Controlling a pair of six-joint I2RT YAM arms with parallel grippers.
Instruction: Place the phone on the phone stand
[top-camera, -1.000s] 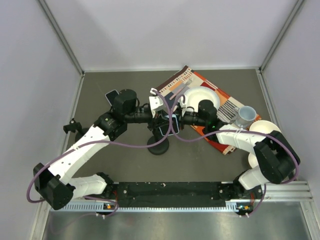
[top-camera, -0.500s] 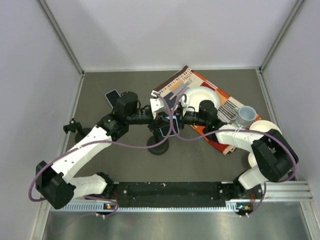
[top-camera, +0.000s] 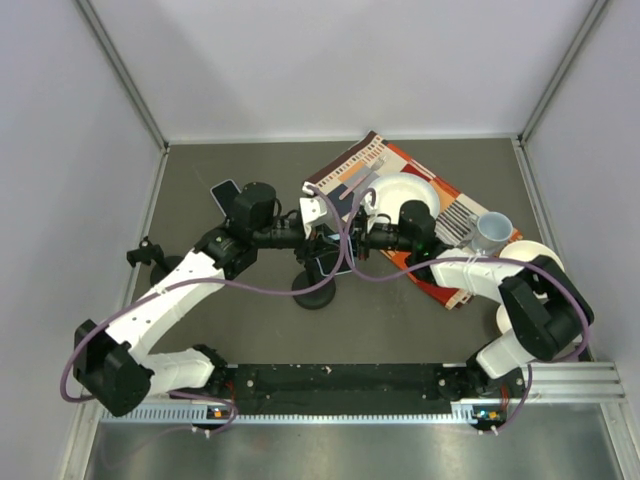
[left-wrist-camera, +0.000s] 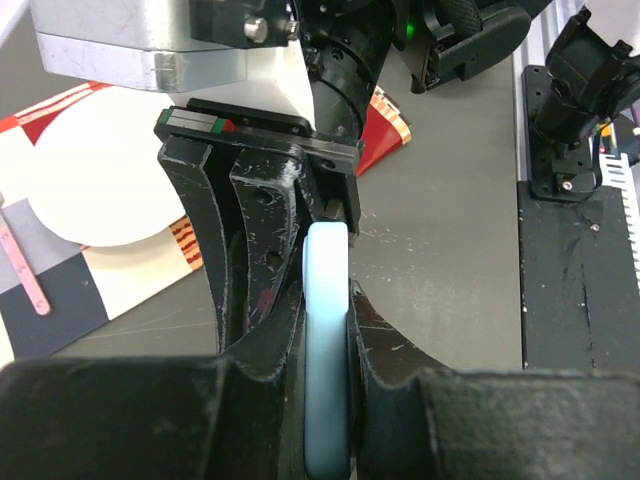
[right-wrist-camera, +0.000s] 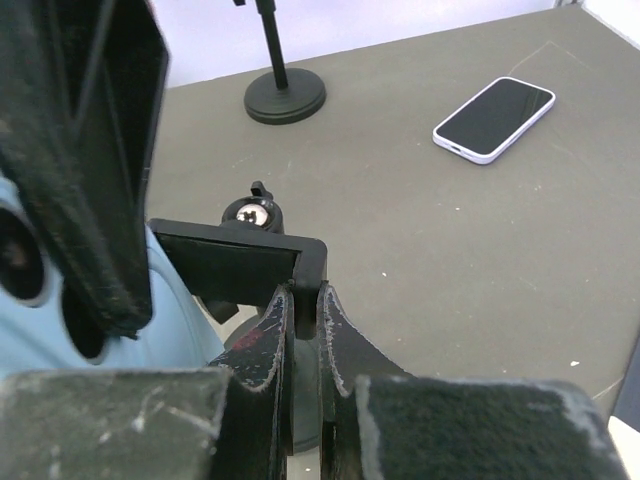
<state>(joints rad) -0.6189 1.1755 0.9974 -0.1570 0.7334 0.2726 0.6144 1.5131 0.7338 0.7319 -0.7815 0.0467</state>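
While the L gripper (left-wrist-camera: 326, 388) is clamping the pale-blue slab phone (left-wrist-camera: 326, 300) edge-on betw. its fingers, the R gripper (right-wrist-camera: 305, 300) is pinching shut on the flat black cradle plate (right-wrist-camera: 235, 265) of the round-based black phone stand (top-camera: 315, 292). The phone is sitting just beside that plate on the L arm's side, lens side facing it; whether they're touching isn't showing.

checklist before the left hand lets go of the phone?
1. Left hand grip on blue phone: ok, clamped edge-on.
2. Right hand on stand cradle: ok, shut on the black plate.
3. Phone seated in the cradle: cannot tell, contact hidden.
4. Stand base down on table: ok in the top view.
5. Second phone out of the way: ok, lying apart.
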